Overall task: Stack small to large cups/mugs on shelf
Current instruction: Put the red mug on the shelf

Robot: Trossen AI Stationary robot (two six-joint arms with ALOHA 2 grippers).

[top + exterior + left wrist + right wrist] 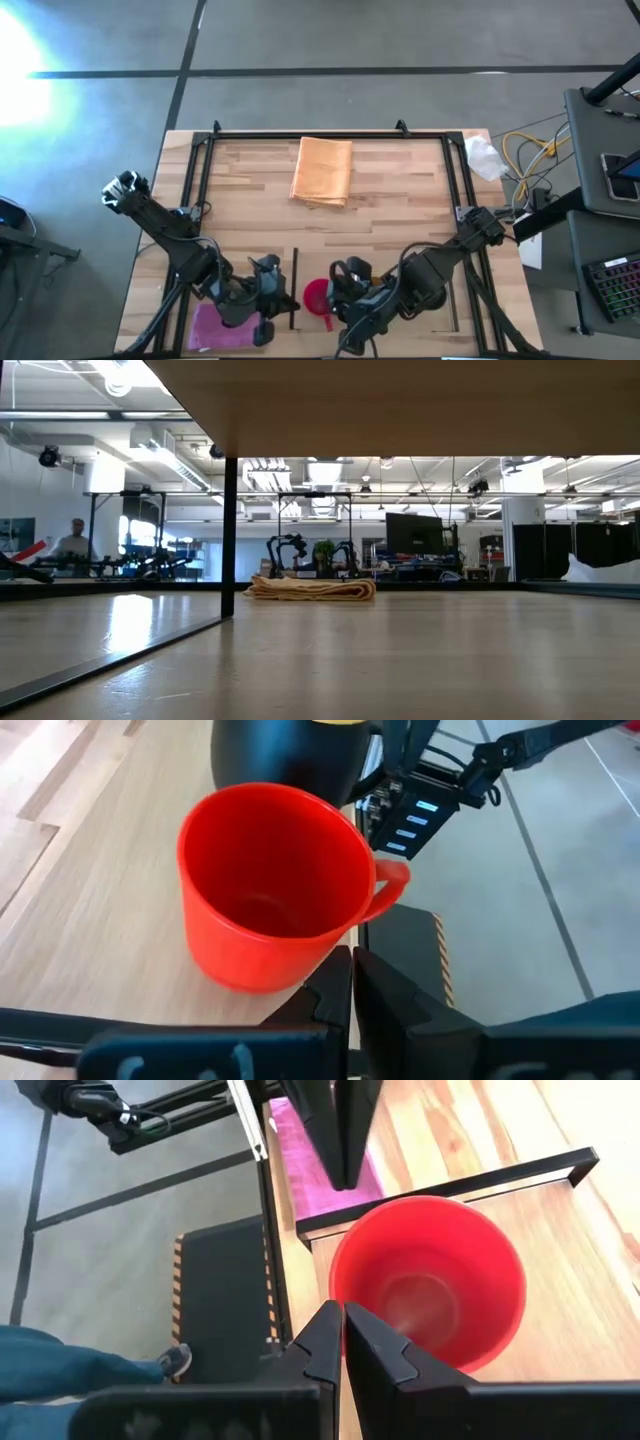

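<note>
A pale-wood surface (400,210) is filling the overhead view, edged by a thin dark metal frame (300,133). Two dark robot arms are reaching in from the sides, the left arm (165,230) on one side and the right arm (450,255) on the other, their ends meeting near the middle of the near edge.

A folded orange cloth (322,170) is lying toward the far side of the surface, well apart from both arms. A magenta cloth (222,328) is lying at the near edge, under the left arm's end. Crumpled white material (484,157) is sitting at the far right corner.

The pink-red mug (317,297) is standing upright and empty between the two tools, just beside a thin dark strip (295,285) on the wood. In the left wrist view its handle (390,885) is pointing away from the strip side, and a black rounded object (285,755) is sitting just behind it.

The left tool (352,982) is clenched shut and holding nothing, its tips well above the mug. The right tool (343,1335) is likewise clenched and empty, its tips well above the mug's rim.

In the low view a person (72,542) is sitting far back in the room.
</note>
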